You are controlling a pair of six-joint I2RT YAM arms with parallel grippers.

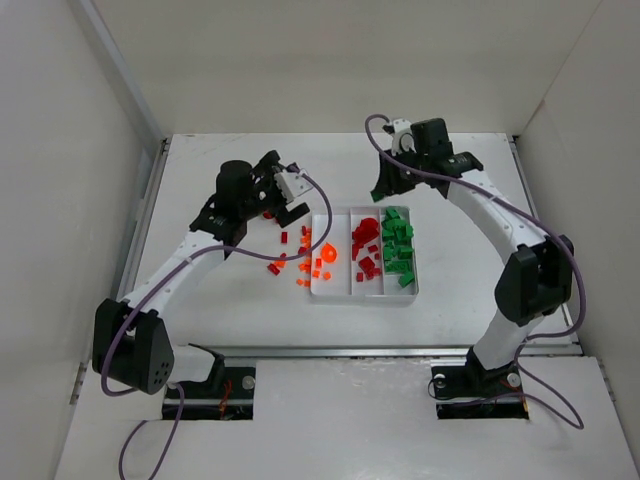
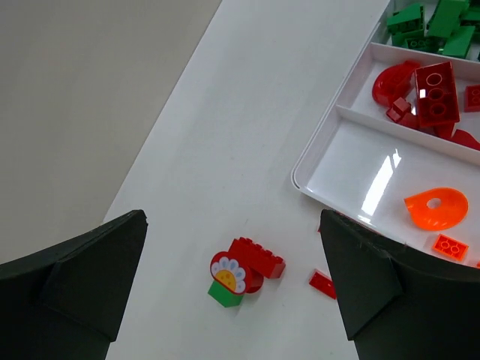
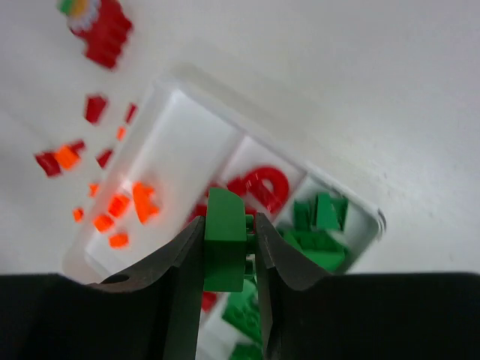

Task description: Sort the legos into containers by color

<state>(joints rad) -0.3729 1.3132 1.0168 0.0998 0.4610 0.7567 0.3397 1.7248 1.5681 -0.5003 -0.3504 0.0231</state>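
White table (image 1: 240, 312), tray (image 1: 366, 294) mid-surface, red & orange legos (image 1: 303, 268) loose to its left. Risk: we release off-line and the green brick (image 3: 223, 238) lands w/ reds. Right gripper (image 3: 225, 259), near the tray's far end, pinches that brick narrowly. Left gripper (image 2: 232, 225) gapes wide, holding nothing, above a red flower piece (image 2: 241, 270).

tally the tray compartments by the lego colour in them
orange compartment: 1
red compartment: 1
green compartment: 1
total: 3, all in one tray
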